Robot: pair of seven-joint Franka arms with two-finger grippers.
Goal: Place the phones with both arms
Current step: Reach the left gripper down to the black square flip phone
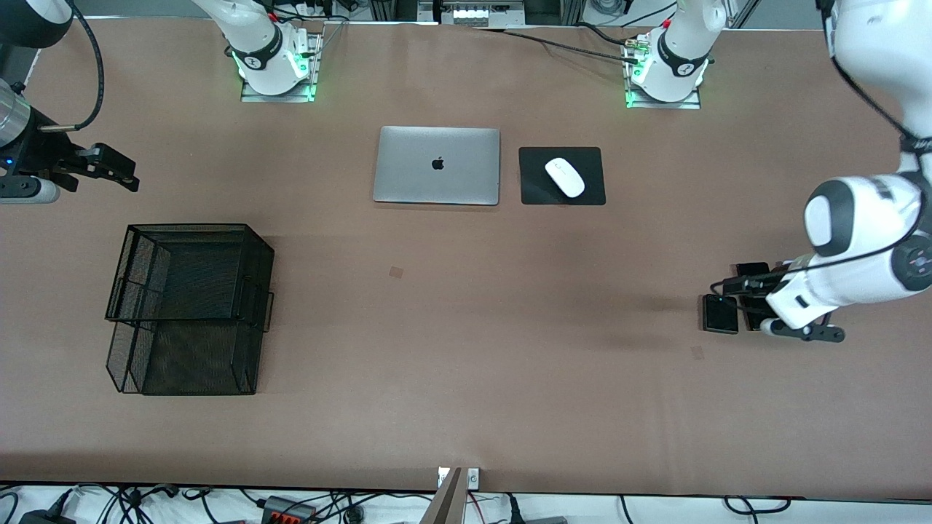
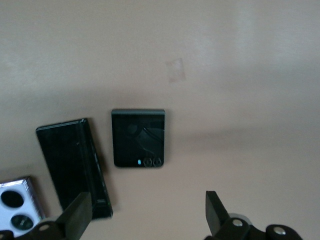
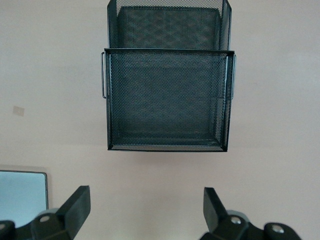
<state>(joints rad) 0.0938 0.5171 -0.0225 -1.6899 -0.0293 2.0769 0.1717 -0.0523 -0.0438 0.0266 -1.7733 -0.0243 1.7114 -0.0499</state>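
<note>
The mesh basket (image 1: 191, 306) fills the left middle of the front view, a two-tier black wire tray, with the right gripper (image 1: 109, 166) hanging above the table at the upper left edge, jaws spread wide and empty, waiting. All three phones sit at the right middle of that view, under the left arm, so the left arm is plainly the nearer one. The left gripper (image 2: 147, 212) hovers just over them, jaws wide open and holding nothing. In the left wrist view the long black phone (image 2: 72, 167) lies lower left, its long axis slanting top to bottom and its lower end by one fingertip; the squarish black phone (image 2: 138, 138) sits centre frame, just ahead of the gap between the fingers, camera end toward the gripper. The lavender-white phone (image 2: 17, 205) peeks in at the bottom left corner.
</note>
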